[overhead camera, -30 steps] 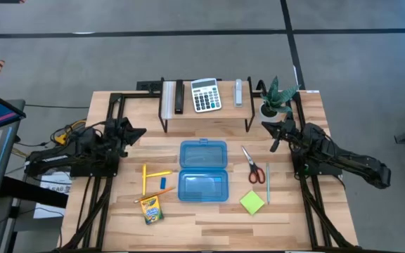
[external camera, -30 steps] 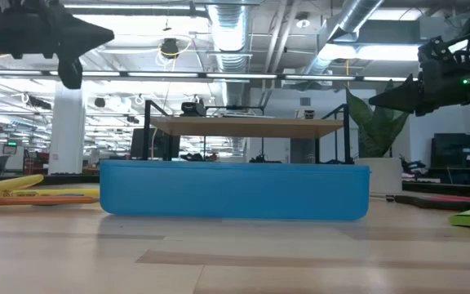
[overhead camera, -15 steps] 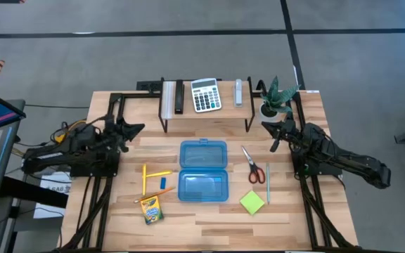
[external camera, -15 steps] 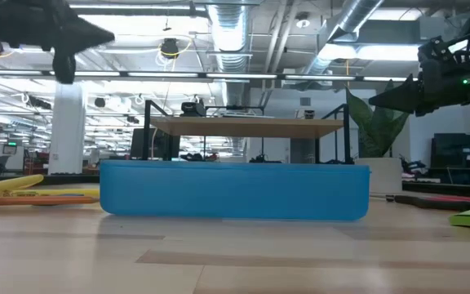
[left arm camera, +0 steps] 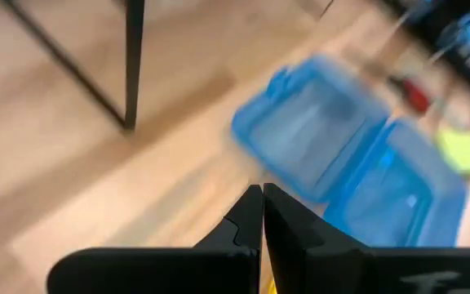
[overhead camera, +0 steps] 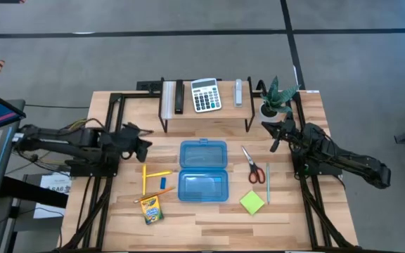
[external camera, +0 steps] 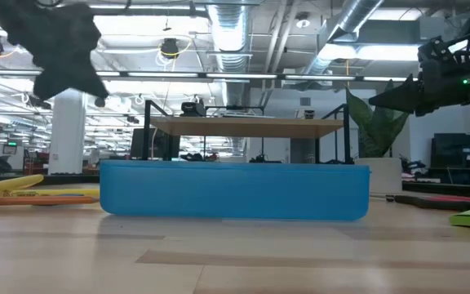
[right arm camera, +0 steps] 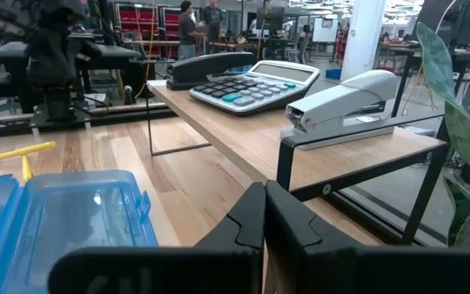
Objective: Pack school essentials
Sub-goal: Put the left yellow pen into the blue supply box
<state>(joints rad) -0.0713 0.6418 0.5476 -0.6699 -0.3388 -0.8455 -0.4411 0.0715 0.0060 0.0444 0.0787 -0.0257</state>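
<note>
An open blue plastic case (overhead camera: pixel 203 171) lies flat mid-table, both halves up. Left of it lie yellow pencils (overhead camera: pixel 151 175), a small blue eraser (overhead camera: pixel 162 183) and a yellow-green crayon box (overhead camera: pixel 150 209). Right of it lie red-handled scissors (overhead camera: pixel 252 166), a thin green pen (overhead camera: pixel 268 182) and a lime-green sticky-note pad (overhead camera: pixel 252 202). My left gripper (overhead camera: pixel 145 139) hovers shut above the table, left of the case and beyond the pencils. My right gripper (overhead camera: pixel 275 133) hangs shut near the table's right side, beyond the scissors.
A low black-legged shelf (overhead camera: pixel 206 112) stands along the far edge, carrying a calculator (overhead camera: pixel 205 94), a black stapler (overhead camera: pixel 179 98) and a grey stapler (overhead camera: pixel 238 92). A potted plant (overhead camera: pixel 275 98) sits at the far right corner. Bare wood lies near the front edge.
My left gripper has tilted downward almost in place, and dropped lower with its fingers shut. My right arm has kept still and no object has moved.
</note>
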